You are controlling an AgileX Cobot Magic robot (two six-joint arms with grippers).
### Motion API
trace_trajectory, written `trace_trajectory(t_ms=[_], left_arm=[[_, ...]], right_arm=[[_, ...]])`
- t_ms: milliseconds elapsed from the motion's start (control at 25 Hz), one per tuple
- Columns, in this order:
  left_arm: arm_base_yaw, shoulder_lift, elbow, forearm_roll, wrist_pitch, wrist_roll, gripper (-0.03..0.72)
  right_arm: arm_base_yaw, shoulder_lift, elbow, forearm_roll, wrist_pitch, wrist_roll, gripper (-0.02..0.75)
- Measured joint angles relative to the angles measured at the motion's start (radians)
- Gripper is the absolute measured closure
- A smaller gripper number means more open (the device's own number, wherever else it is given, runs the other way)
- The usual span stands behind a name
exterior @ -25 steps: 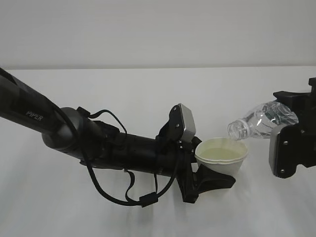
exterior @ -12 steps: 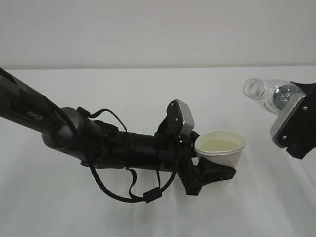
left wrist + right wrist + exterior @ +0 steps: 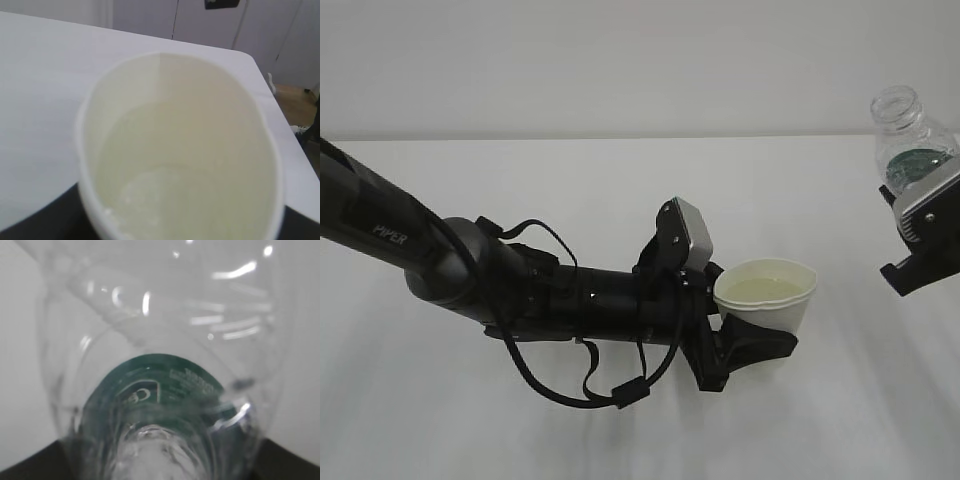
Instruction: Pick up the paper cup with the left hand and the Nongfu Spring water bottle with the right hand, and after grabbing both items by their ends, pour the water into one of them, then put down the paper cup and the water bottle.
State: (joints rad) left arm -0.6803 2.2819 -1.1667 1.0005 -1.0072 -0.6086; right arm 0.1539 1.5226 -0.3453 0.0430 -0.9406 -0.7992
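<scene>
Exterior view: left hand (image 3: 745, 345) reaches in from the left edge to lower centre, fingers clamped on the base of the paper cup (image 3: 767, 302). Cup sits just right of the wrist's grey box (image 3: 690, 235), upright, rim a bit squashed, pale water (image 3: 765, 290) pooled inside. Right hand (image 3: 927, 240) at the right edge, closed around the lower part of the Nongfu Spring water bottle (image 3: 908, 135). Bottle pokes up out of the hand into the upper right corner, neck up, no cap, well apart from the cup. White worktop (image 3: 620, 190) below both.

Left wrist view: cup (image 3: 175, 150) fills the frame, mouth towards camera, shallow water (image 3: 165, 200) at the bottom; black hand parts show only at the lower corners.

Right wrist view: bottle (image 3: 160, 365) fills the frame, blurred, green label (image 3: 160, 385) centre; dark hand edges at the lower corners.
</scene>
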Motion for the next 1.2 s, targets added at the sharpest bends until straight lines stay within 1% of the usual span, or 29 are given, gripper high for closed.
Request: trace_trajectory(t_ms=[240,320,560,880,1200], left_arm=[[0.000,0.000,0.000,-0.018,0.000,0.059,0.254],[0.000,0.000,0.000,-0.027,0.000,0.078,0.254],[0.000,0.000,0.000,-0.031,0.000,0.091,0.254],[0.024,0.000,0.000,-0.031,0.000,0.094,0.254],[0.048,0.003,0.000,-0.032,0.002,0.094,0.254]], right_arm=[[0.000,0.108,0.015,-0.002,-0.157,0.257,0.353],[0.000,0.155,0.015,-0.002,-0.166,0.325,0.353],[0.000,0.266,-0.016,-0.019,-0.168,0.443,0.353],[0.000,0.391,-0.150,-0.031,-0.168,0.595,0.353],[0.000,0.504,-0.265,-0.034,-0.174,0.655,0.353]])
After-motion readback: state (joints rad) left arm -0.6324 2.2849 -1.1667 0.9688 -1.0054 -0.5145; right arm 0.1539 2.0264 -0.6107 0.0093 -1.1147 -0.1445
